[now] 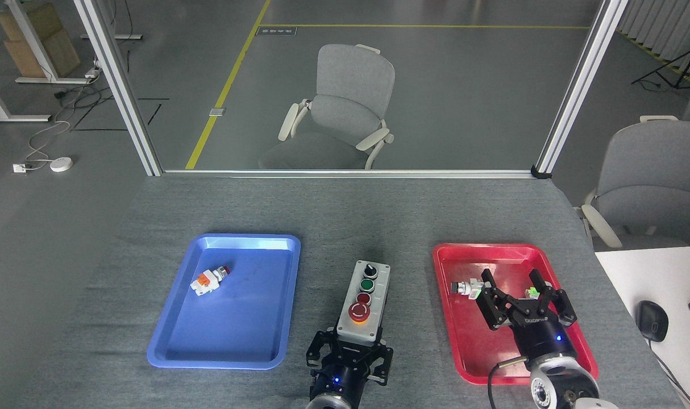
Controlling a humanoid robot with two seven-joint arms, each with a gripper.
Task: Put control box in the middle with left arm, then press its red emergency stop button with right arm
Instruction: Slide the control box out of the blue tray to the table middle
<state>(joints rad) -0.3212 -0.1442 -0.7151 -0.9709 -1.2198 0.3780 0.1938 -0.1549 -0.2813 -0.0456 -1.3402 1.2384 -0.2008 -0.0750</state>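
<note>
One control box (364,301), near end in left gripper (349,351)

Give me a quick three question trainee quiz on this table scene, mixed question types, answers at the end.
1. True or false: the control box lies inside the blue tray.
2. Which hand grips the control box? A) left hand B) right hand
3. Fill in: the right hand hovers over the ___ tray.

Key: 1 false, it is between the trays; 2 A; 3 red.

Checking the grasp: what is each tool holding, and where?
Left tool grips the control box by its near end. Right tool holds nothing.
</note>
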